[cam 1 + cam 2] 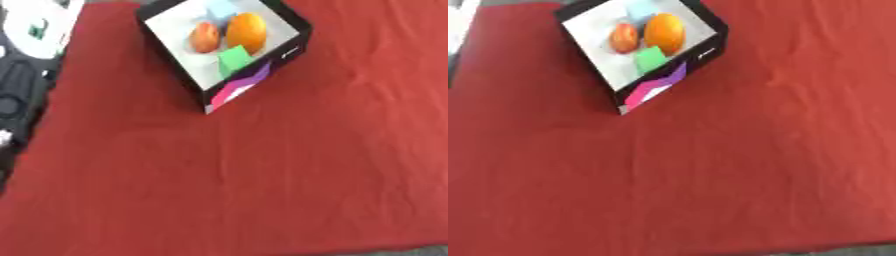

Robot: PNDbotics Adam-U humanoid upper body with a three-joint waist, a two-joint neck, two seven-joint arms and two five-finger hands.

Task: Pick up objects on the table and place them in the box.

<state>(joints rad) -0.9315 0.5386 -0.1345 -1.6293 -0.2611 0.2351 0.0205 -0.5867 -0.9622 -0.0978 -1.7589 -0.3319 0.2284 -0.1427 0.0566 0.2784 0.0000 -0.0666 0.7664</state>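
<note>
Red cloth (262, 175); black box (293, 47) holds an orange, a smaller reddish fruit, green block (234, 57); no robot hand visible.

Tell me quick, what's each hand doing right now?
Left hand: not in view.
Right hand: not in view.

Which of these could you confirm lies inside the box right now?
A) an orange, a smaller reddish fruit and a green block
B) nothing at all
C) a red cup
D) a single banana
A: the box holds a larger orange fruit, a smaller reddish one and a green block.
</note>
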